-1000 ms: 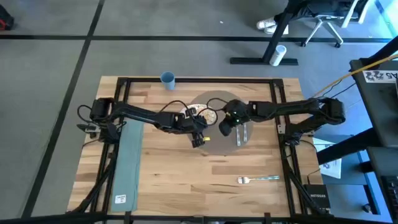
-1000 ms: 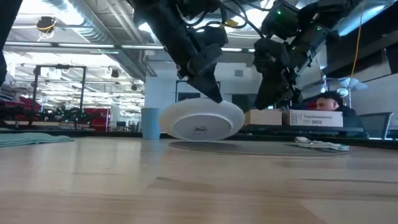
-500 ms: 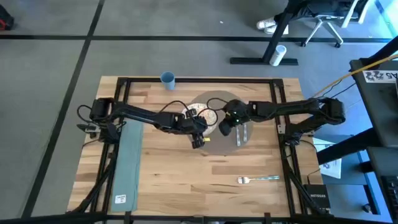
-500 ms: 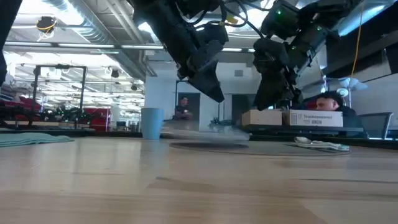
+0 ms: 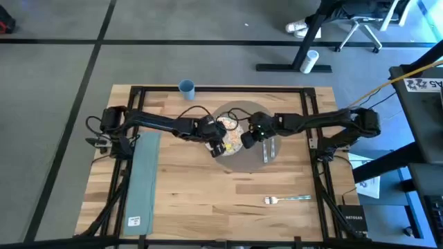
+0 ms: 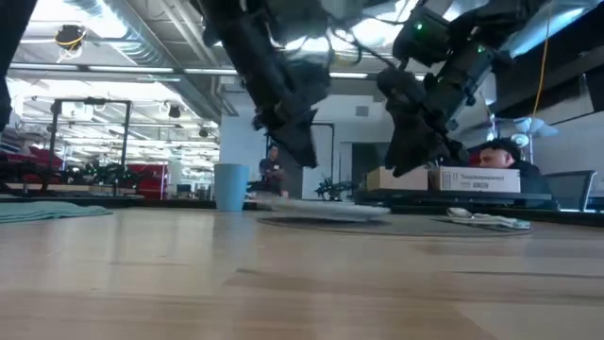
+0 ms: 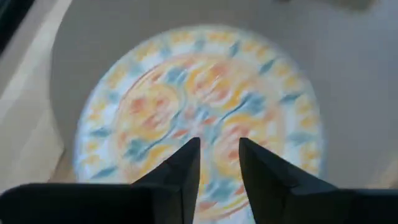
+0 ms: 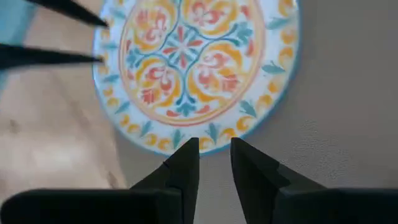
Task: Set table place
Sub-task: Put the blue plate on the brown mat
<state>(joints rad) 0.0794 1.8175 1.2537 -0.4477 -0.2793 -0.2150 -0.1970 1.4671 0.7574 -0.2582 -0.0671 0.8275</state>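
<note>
The colourful patterned plate (image 5: 232, 133) (image 6: 326, 210) lies flat on the round grey-brown placemat (image 5: 242, 161), toward the mat's left part. My left gripper (image 5: 219, 146) (image 7: 219, 146) hovers open over the plate's near-left rim. My right gripper (image 5: 246, 140) (image 8: 214, 146) hovers open just past the plate's right rim, over the mat. In the low view both sets of fingertips stand above the plate and clear of it.
Two pieces of cutlery (image 5: 268, 149) lie on the placemat's right part. A fork (image 5: 287, 200) lies on the wood near the front right. A blue cup (image 5: 186, 87) stands at the far edge. A long teal napkin (image 5: 142, 176) runs along the left side.
The plate stood tilted up on its rim under my left gripper a second ago. It has dropped flat onto the placemat. My left gripper is now off the plate and has moved a little toward the table's far edge.
</note>
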